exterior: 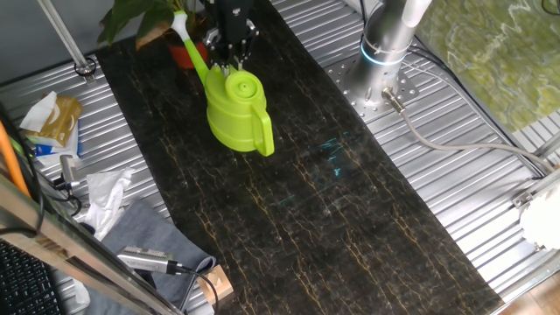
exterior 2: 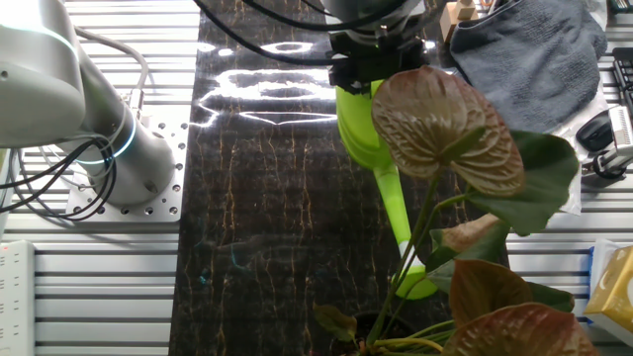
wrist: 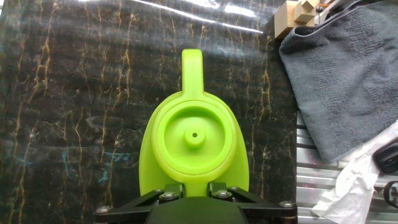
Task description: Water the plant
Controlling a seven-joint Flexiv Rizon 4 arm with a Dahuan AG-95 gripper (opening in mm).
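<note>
The gripper (exterior: 231,59) holds the watering can (exterior: 236,112) near its spout base. The spout reaches toward the plant (exterior 2: 465,198), which stands just behind the can.

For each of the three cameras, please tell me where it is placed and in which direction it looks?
One fixed view: high, opposite the plant, looking down the table; shows the arm's base and the end effector.
The other fixed view: high above the plant, looking steeply down; shows the arm's base and end effector.
Hand view: on the hand, looking straight down; shows only the end effector's fingers.
All three show the green watering can.
</note>
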